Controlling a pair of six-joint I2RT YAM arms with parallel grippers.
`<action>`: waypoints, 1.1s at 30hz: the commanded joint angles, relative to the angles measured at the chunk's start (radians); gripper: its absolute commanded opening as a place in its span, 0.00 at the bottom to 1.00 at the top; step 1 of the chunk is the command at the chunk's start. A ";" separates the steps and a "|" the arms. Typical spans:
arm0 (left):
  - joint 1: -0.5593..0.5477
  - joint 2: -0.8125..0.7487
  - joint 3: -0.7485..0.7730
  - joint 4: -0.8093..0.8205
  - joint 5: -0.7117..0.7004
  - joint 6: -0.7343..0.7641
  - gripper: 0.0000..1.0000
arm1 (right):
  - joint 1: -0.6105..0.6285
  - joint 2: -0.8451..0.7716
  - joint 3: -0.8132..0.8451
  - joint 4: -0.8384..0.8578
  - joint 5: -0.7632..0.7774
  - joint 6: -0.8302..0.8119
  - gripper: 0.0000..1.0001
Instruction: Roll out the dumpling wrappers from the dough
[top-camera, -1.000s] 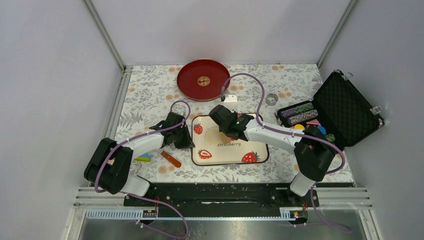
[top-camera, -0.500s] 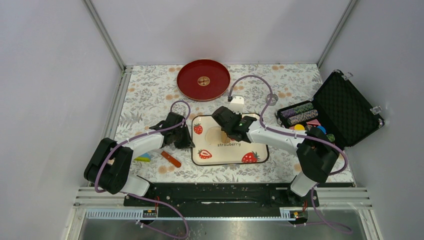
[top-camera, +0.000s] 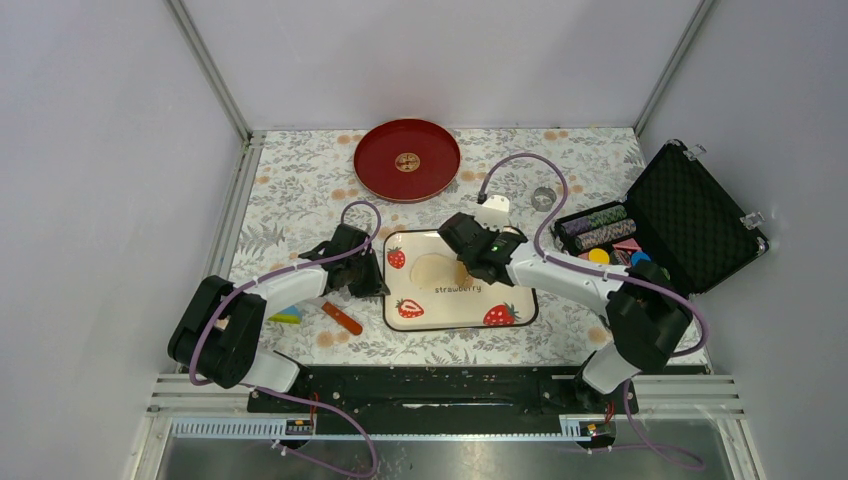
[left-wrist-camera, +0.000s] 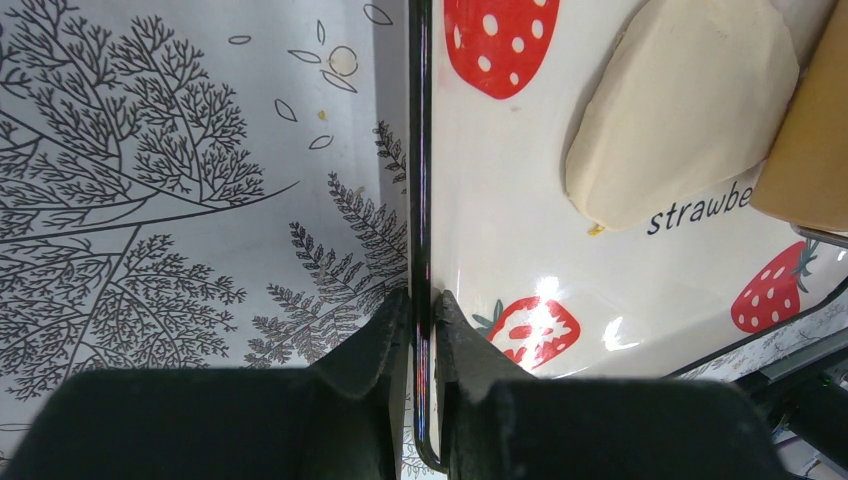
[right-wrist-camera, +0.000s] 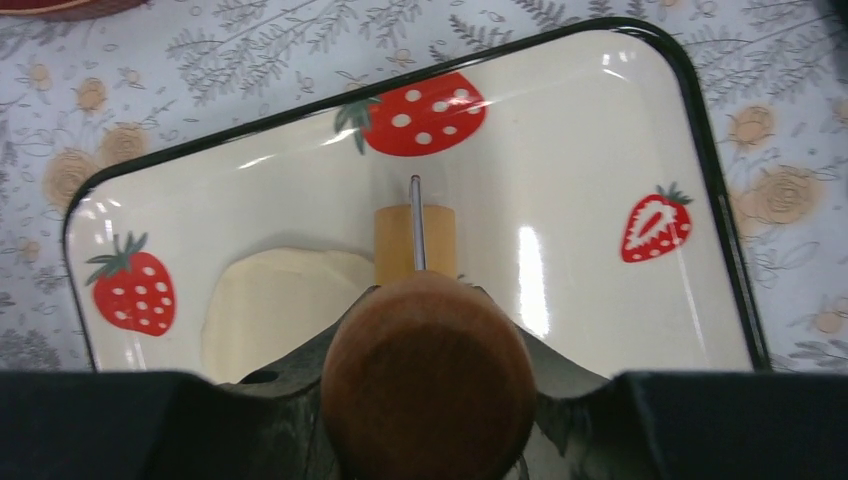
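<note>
Strawberry tray (top-camera: 450, 312), left rim: blocked by left gripper (left-wrist-camera: 425, 300), clamped on the edge
Tray centre: taken by right gripper (top-camera: 468, 262) with rolling pin (right-wrist-camera: 428, 385), beside dough wrapper (top-camera: 430, 270)
Right side: open case (top-camera: 690, 225)
Near left: orange stick (top-camera: 342, 318), coloured wedge (top-camera: 288, 316)
Passable: cloth (top-camera: 300, 190) strip between red plate (top-camera: 407, 160) and tray; tray's near half

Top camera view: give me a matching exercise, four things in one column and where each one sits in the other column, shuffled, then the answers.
1. red plate
2. dough
3. black case
4. left gripper

A. clamped on the left rim of the strawberry tray
B. at the far edge of the table
C. lying open at the right
D. flat on that tray

Pairs: 1-B, 2-D, 3-C, 4-A
</note>
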 joint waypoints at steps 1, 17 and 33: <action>-0.005 0.022 -0.023 -0.061 -0.042 0.048 0.00 | -0.016 0.008 -0.055 -0.206 0.034 -0.035 0.00; -0.005 0.022 -0.021 -0.061 -0.040 0.050 0.00 | -0.081 -0.331 0.043 -0.168 -0.182 -0.255 0.00; -0.005 0.022 -0.022 -0.061 -0.040 0.049 0.00 | -0.474 -0.536 -0.132 -0.132 -0.421 -0.289 0.00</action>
